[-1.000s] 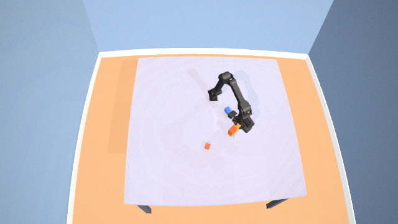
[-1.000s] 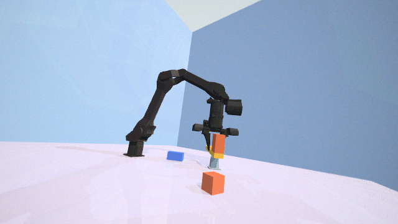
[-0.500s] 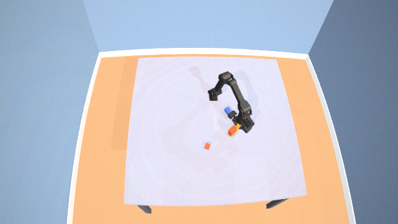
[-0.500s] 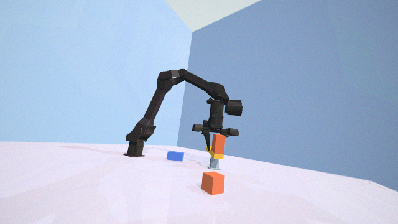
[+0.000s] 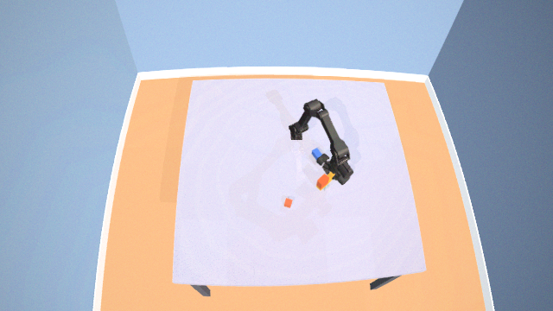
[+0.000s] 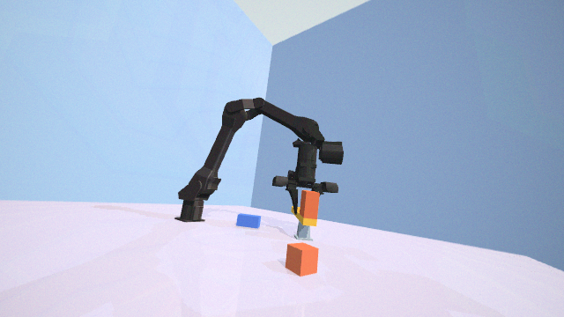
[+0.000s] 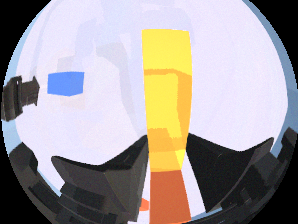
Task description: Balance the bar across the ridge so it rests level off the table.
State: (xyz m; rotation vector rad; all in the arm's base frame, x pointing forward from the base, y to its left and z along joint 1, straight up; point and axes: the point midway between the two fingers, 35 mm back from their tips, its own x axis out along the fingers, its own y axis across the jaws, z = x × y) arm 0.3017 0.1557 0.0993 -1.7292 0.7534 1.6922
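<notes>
Your arm (image 6: 229, 132) arches high from its base, wrist pointing straight down, and your gripper (image 6: 300, 195) is clamped on the bar (image 6: 309, 207).

One bar (image 6: 308, 209), yellow with an orange end, sits clamped in the single gripper (image 6: 303, 198), with one grey ridge (image 6: 303, 231) just beneath, one blue block (image 6: 248, 220) beside and one orange cube (image 6: 301, 259) further off.

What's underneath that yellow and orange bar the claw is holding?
A small grey ridge stands on the table right under the bar, which the gripper grips. The bar hides the ridge's top, so contact cannot be told.
</notes>
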